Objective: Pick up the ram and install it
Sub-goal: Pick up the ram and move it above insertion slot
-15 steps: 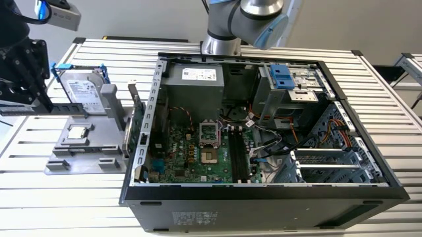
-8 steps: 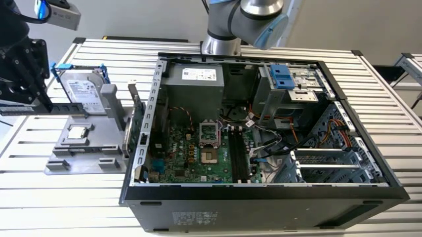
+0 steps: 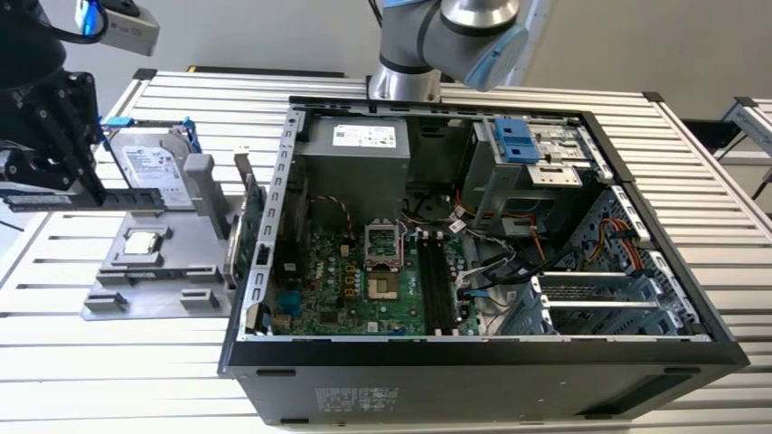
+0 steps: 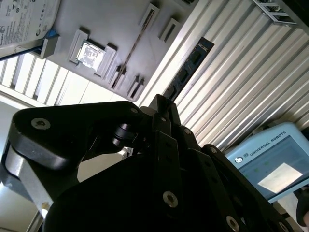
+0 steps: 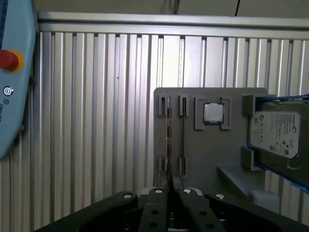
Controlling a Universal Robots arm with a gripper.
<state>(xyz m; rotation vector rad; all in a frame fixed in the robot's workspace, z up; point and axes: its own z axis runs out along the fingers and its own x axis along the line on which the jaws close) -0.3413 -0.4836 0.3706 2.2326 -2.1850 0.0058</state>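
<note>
**Ram clamped in the gripper, held clear above its holder tray**

The gripper (image 3: 61, 181) is closed around the middle of the ram (image 3: 115, 200), its jaws pressing the flat faces. The stick juts out roughly level with its long edge free, a hold that, I judge, suits pushing it edge-first into a slot. The grey holder tray (image 3: 108, 303) lies below the gripper on the slatted surface (image 3: 72, 380). Its narrow grooves keep sticks standing on edge for just such a pinch, while the processor chip (image 3: 143, 242) and hard drive (image 3: 157, 167) sit in their own recesses. The open computer case (image 3: 483, 348), with the motherboard's black memory slots (image 3: 437, 285), lies well apart from the gripper, so installing has not yet begun.
</note>
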